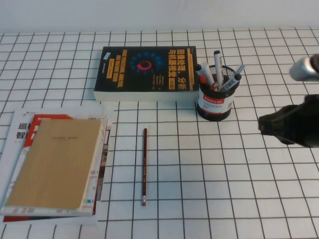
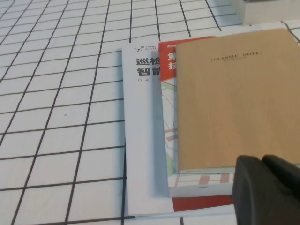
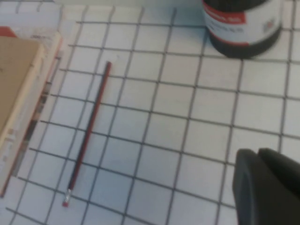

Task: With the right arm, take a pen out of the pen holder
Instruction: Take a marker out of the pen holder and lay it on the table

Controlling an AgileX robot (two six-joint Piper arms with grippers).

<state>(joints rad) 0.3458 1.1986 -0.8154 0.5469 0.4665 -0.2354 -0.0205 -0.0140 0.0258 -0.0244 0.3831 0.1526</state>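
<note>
A black mesh pen holder with a red-and-white label stands right of centre, behind the middle of the table. It holds several pens and markers that stick up out of it. My right gripper hangs to the right of the holder and slightly nearer the robot, apart from it, shut with nothing in it. In the right wrist view the holder's base lies ahead of the shut right gripper. My left gripper shows only in its own wrist view, shut and empty over the near edge of a brown notebook.
A red-and-black pencil lies on the checked tablecloth in the middle, eraser end toward the robot. A thick black book lies behind it, touching the holder's left side. The brown notebook rests on a stack of booklets at the left front.
</note>
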